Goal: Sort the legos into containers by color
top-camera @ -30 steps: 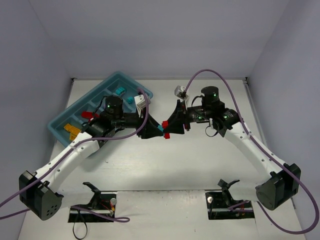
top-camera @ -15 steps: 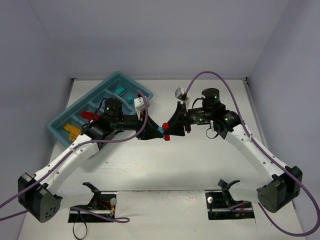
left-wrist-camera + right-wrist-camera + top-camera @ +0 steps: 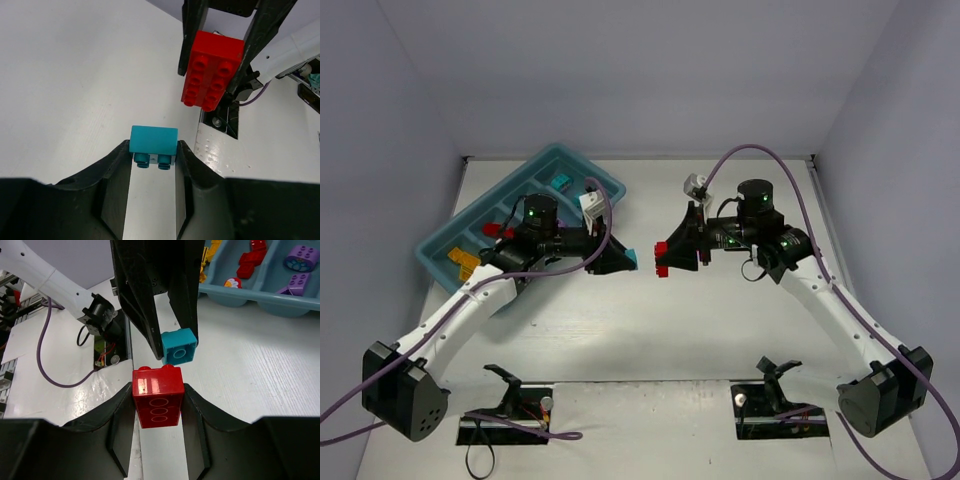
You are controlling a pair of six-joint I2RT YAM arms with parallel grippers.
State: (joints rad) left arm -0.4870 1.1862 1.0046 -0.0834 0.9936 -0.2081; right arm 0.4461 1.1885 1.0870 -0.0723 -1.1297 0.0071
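Over the middle of the table my two grippers face each other, a small gap between them. My left gripper (image 3: 631,261) (image 3: 153,151) is shut on a small teal lego (image 3: 154,139) (image 3: 179,346) at its fingertips. A larger red lego (image 3: 661,259) (image 3: 212,70) (image 3: 157,395) sits clamped in my right gripper (image 3: 664,256) (image 3: 158,390), which is shut on it. The two bricks are close but apart. Behind the left arm lies the long teal-blue tray of containers (image 3: 438,254) (image 3: 250,293). It holds teal legos (image 3: 560,181), red ones (image 3: 500,231) (image 3: 250,258), an orange-yellow one (image 3: 463,261) and purple ones (image 3: 300,258).
The tray lies diagonally at the back left, partly covered by the left arm. Two black stands (image 3: 506,392) (image 3: 775,385) and loose purple cables (image 3: 520,432) sit at the near edge. Grey walls close in the table on three sides.
The left gripper has shut on the teal lego. The teal and red legos, pressed together a second ago, have come apart as both arms drew back from each other.
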